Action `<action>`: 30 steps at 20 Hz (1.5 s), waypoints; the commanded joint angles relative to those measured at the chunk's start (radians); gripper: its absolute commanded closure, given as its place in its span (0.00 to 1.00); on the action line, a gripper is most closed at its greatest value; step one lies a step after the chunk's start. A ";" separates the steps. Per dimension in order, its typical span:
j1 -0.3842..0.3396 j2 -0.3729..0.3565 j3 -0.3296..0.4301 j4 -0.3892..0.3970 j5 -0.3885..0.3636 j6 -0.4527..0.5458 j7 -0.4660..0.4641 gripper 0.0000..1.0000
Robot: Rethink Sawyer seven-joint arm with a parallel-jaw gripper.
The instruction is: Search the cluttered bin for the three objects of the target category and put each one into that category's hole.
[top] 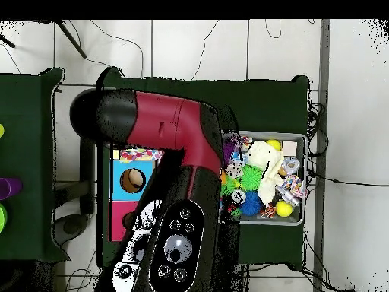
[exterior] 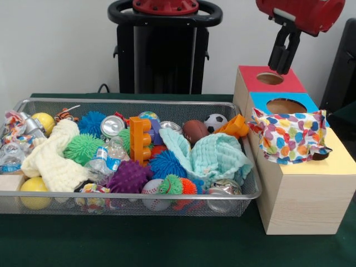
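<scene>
The wire mesh bin (exterior: 128,101) stands at the left, full of clutter; it also shows in the overhead view (top: 302,137). In it lie a cream knitted cloth (exterior: 53,158) (top: 266,171) and a mint green cloth (exterior: 214,156). A white cloth with multicoloured dots (exterior: 289,136) (top: 140,154) lies crumpled on the yellow top of the near wooden box (exterior: 339,158) and covers its hole. My gripper (exterior: 282,65) hangs above the red-topped box's hole (exterior: 270,78), closed and empty, higher than and behind the dotted cloth.
The blue-topped box (exterior: 308,103) stands between the red-topped box (exterior: 247,75) and the yellow one. In the bin are spiky rubber balls, an orange plastic block (exterior: 140,139), cans, bottles and small sports balls. The arm (top: 178,152) hides the bin's left part in the overhead view.
</scene>
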 commanded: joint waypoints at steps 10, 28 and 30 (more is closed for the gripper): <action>0.004 0.048 0.123 0.173 -0.092 -0.098 -0.031 1.00; 0.044 0.085 0.111 0.171 -0.136 -0.158 0.023 1.00; 0.042 0.089 0.114 0.173 -0.137 -0.168 0.016 1.00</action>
